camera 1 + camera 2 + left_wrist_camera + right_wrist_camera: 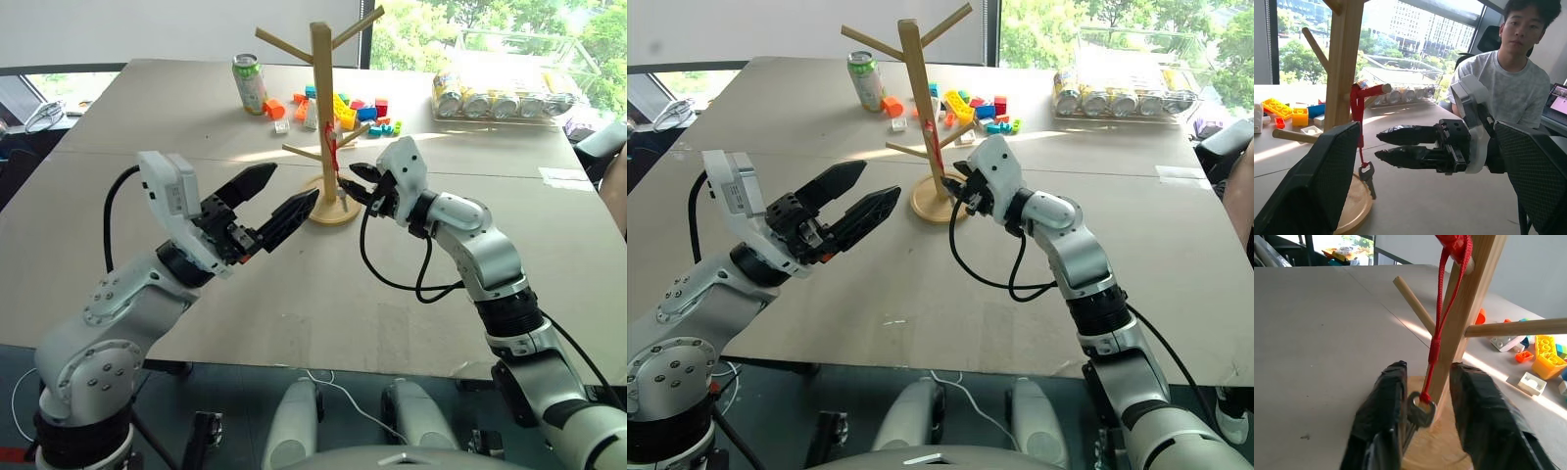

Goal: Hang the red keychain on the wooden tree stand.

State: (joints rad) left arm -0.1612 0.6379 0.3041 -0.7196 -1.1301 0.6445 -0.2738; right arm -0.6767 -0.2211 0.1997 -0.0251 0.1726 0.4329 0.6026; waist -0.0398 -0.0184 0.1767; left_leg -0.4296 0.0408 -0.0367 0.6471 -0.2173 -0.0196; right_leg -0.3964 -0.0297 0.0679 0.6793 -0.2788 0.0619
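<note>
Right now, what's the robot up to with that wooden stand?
It is hanging a red keychain on the wooden tree stand. The cord is looped over a lower peg and the key dangles just above the round base. The right hand sits open at the stand, one finger on each side of the key, so it seems to have let go. The left hand hovers open beside the base, holding nothing. A person sits at the right side of the table.

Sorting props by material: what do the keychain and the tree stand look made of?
The red keychain: braided fabric cord, matte weave showing, with a shiny, probably metal key. The wooden tree stand: pale, unpainted wood with visible grain, apparently unvarnished.
</note>
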